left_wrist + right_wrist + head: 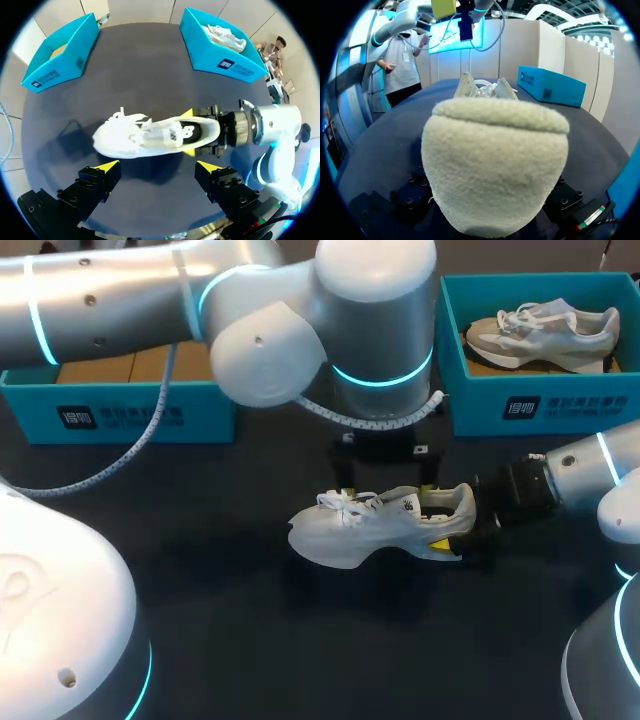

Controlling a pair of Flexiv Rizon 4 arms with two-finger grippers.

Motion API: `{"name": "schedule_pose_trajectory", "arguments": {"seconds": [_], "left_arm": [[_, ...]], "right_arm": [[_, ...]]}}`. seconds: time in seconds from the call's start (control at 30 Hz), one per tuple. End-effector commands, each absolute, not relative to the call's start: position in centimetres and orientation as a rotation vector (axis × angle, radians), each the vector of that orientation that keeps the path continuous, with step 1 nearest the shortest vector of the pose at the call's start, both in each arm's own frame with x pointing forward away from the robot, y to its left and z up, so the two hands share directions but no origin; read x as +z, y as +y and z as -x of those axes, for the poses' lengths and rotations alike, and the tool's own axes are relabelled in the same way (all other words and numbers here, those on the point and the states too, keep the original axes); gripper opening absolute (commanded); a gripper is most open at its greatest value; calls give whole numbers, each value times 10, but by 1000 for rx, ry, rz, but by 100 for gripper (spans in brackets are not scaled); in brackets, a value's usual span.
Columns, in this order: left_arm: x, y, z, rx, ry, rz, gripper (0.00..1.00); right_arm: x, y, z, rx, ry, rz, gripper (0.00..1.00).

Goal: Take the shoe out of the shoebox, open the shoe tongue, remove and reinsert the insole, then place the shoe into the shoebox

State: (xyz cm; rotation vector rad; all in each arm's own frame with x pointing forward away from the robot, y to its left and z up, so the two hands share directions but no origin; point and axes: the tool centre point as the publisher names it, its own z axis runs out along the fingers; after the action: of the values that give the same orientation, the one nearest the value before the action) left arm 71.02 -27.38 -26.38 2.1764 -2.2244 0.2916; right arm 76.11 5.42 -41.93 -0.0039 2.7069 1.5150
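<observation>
Shoe (375,525), white and laced, is at the middle of the dark bench (250,640), well apart from the blue shoebox (120,418) at the far left. Its heel is clamped between the yellow tips of the right gripper (189,131). The left gripper (157,165) hangs above it, fingers spread wide and touching nothing.

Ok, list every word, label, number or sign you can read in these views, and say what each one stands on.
Left shoebox: white print on a dark patch of its front wall, too blurred to read.
Right shoebox: the same kind of print on its front wall, too blurred to read.
White shoe: a dark mark on its side near the heel, too small to read.
Nothing else on the table carries legible text or numbers.
</observation>
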Motion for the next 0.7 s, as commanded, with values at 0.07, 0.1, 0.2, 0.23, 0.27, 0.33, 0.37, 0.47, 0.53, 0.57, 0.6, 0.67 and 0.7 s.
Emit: {"name": "schedule_pose_trajectory", "arguments": {"seconds": [0.07,0.1,0.2,0.23,0.27,0.33,0.37,0.47,0.53,0.57,0.6,0.67,0.7], "left_arm": [[-289,-301,-726,280,-2200,-2173,100],[-291,-304,-729,274,-2197,-2167,100],[-298,-309,-733,264,-2202,-2169,100],[-300,-310,-733,262,-2203,-2169,100],[-304,-311,-735,255,-2201,-2175,100],[-310,-311,-738,236,-2200,-2182,100],[-312,-311,-739,235,-2194,-2187,100],[-319,-308,-742,226,-2169,-2205,100],[-323,-307,-743,225,-2160,-2219,100],[-324,-306,-743,224,-2158,-2221,100],[-326,-306,-743,217,-2155,-2227,100],[-329,-306,-743,196,-2162,-2240,100],[-330,-306,-743,187,-2163,-2245,100]], "right_arm": [[-424,60,-758,1509,2709,3,0],[-424,60,-758,1509,2709,3,0],[-424,60,-758,1509,2709,3,0],[-424,60,-758,1509,2709,3,0],[-424,60,-758,1509,2709,3,0],[-424,60,-758,1509,2709,3,0],[-424,60,-758,1509,2709,3,0],[-424,60,-758,1509,2709,3,0],[-424,60,-758,1509,2709,3,0],[-424,60,-758,1509,2709,3,0],[-424,60,-758,1509,2709,3,0],[-424,60,-758,1509,2709,3,0],[-424,60,-758,1509,2709,3,0]]}}
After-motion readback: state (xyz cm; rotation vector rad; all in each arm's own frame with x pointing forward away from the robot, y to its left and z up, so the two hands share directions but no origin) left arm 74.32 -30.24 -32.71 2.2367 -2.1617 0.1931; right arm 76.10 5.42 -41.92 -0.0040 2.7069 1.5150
